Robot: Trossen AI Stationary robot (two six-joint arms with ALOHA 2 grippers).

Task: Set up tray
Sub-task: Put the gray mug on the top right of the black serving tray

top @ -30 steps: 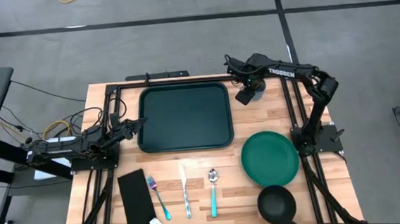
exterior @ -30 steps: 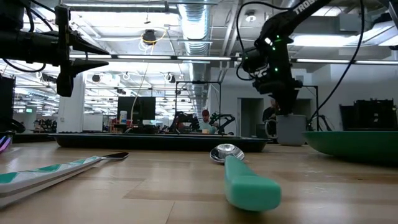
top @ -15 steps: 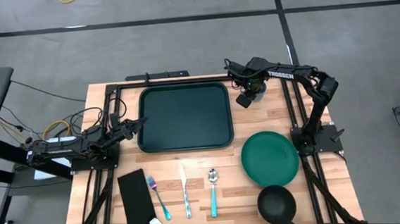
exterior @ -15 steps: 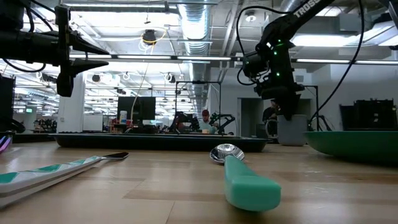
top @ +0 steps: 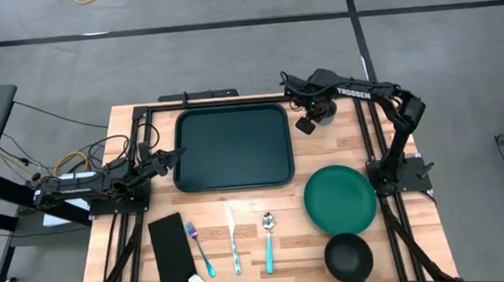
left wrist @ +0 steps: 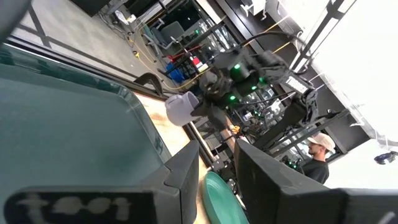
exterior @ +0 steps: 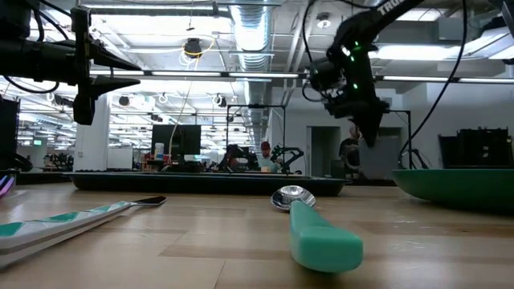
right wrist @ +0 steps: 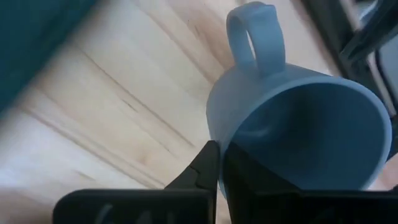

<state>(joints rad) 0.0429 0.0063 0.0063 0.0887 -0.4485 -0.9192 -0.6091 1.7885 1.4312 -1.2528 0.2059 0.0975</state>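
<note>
Gripping a pale mug (right wrist: 298,137) rim, right pincer (top: 307,122) just beside tray (top: 232,147) corner

A grey concrete floor (top: 228,58) crossed by dark lines surrounds the wooden table (top: 330,242), while ceiling strip lights (exterior: 249,32) brighten the open workshop behind.

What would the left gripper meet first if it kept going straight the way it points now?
Probably the tray. The left gripper sits at the tray's left rim pointing across it, and the left wrist view looks out over the green surface. Whether it would clear the rim is unclear.
</note>
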